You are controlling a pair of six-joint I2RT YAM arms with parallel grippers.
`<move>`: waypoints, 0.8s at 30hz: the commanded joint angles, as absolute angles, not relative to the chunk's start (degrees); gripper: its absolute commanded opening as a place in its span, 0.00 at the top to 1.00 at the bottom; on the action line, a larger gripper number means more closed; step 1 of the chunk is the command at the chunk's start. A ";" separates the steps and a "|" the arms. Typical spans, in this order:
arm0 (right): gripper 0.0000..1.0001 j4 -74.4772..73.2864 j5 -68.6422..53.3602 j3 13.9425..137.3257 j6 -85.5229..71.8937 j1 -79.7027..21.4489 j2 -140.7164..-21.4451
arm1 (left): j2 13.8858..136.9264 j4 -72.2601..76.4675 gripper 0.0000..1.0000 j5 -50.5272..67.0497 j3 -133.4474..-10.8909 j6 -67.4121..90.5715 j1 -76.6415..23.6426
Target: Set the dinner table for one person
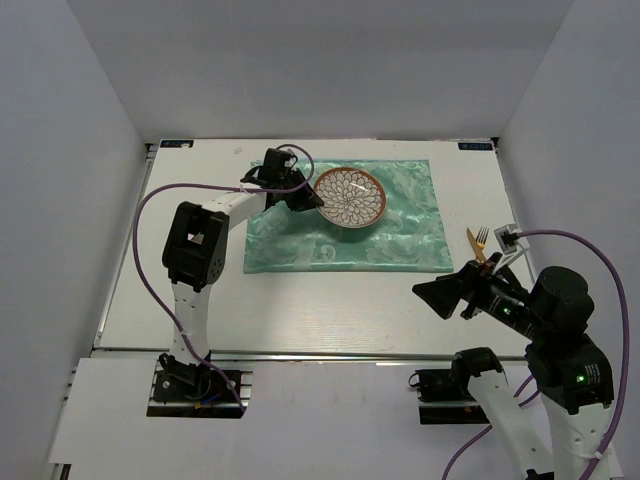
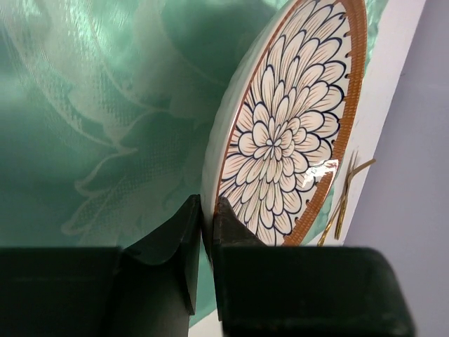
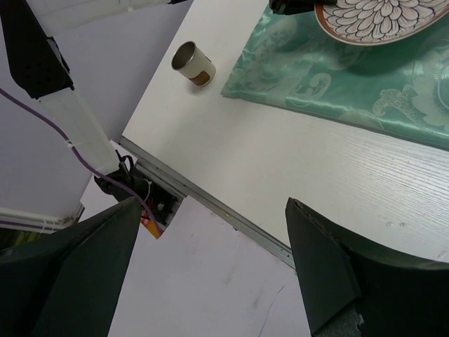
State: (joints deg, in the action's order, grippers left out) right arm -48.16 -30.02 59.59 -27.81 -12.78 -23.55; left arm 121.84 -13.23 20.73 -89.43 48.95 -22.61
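Note:
The white dinner table (image 1: 300,310) carries a green patterned mat (image 1: 390,235). A plate (image 1: 349,197) with a blue petal pattern and an orange rim is over the mat's far middle part. My left gripper (image 1: 312,200) is shut on the plate's left rim; in the left wrist view the fingertips (image 2: 208,207) pinch the rim of the plate (image 2: 287,133). The right wrist view shows the plate (image 3: 382,17) casting a shadow on the mat (image 3: 330,77). My right gripper (image 1: 432,296) is open and empty above the table's near right edge (image 3: 214,202).
Gold cutlery with a fork (image 1: 481,238) lies on the table right of the mat, also in the left wrist view (image 2: 344,200). A small white-and-brown cup (image 3: 193,64) sits left of the mat, hidden by the left arm from above. A silver rail (image 1: 300,352) runs along the near edge.

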 commanded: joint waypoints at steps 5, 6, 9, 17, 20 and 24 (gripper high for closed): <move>0.11 -48.87 -30.59 61.08 -25.66 -12.83 -22.41 | 121.46 -2.73 1.00 26.28 -91.06 50.62 -22.41; 0.11 -48.87 -30.67 61.00 -25.75 -12.75 -22.41 | 121.64 -2.55 1.00 26.37 -90.97 50.63 -22.41; 0.11 -48.60 -31.11 60.82 -25.58 -12.74 -22.50 | 121.73 -3.25 1.00 25.93 -90.36 50.63 -22.41; 0.11 -48.25 -31.90 60.56 -25.66 -12.74 -22.50 | 120.15 -2.81 0.71 26.19 -87.28 50.71 -22.94; 0.11 -48.08 -32.25 60.64 -25.75 -12.83 -22.50 | 119.18 -3.16 0.56 25.58 -86.49 50.63 -22.94; 0.11 -47.90 -32.69 60.99 -25.84 -12.83 -22.76 | 116.81 -7.28 0.02 21.64 -86.31 49.93 -23.55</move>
State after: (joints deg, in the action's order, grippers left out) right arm -49.58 -31.33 59.59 -26.52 -12.78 -22.92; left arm 124.20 -7.40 22.90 -86.56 49.91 -22.81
